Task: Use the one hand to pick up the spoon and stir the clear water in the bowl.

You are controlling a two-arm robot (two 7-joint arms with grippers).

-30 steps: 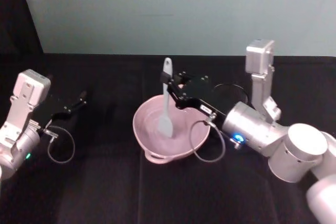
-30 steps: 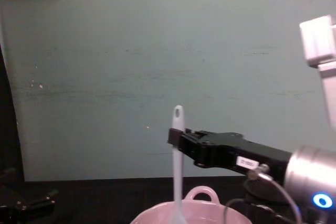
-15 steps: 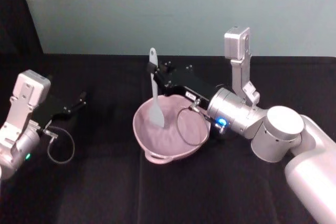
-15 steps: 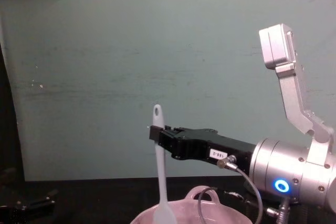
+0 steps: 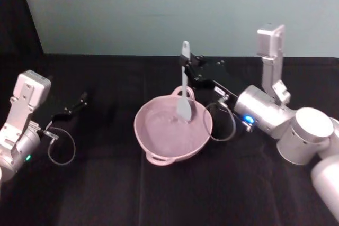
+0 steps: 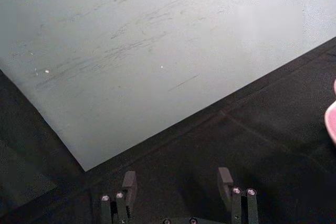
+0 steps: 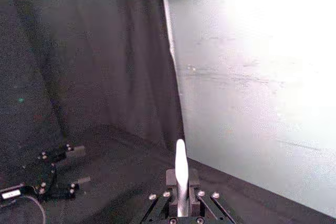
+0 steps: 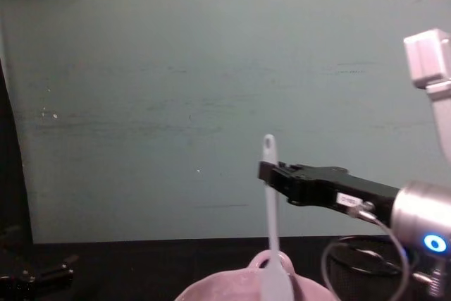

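The pale pink bowl (image 5: 159,141) sits mid-table on the black cloth, its rim also low in the chest view (image 8: 211,291). Clear water in it is hardly visible. The white spoon (image 5: 184,96) stands upright with its blade dipped into the bowl's far side, slightly right of centre. My right gripper (image 5: 186,71) reaches in from the right and is shut on the spoon's handle below the hole. From the chest the spoon (image 8: 270,223) hangs from the black gripper (image 8: 271,174). The right wrist view has the handle (image 7: 180,174) clamped between the fingers. My left gripper (image 5: 82,99) rests open at the far left.
A teal wall (image 5: 175,9) stands behind the table. A grey cable loop (image 5: 222,123) hangs from the right arm beside the bowl's right rim. A second cable loop (image 5: 61,152) lies by the left arm. The left wrist view takes in the left gripper (image 6: 178,182) over black cloth.
The right gripper has swung the spoon from just left of the bowl's centre to its far side, slightly right of centre. The right arm has pulled back to the right. The left arm has stayed still.
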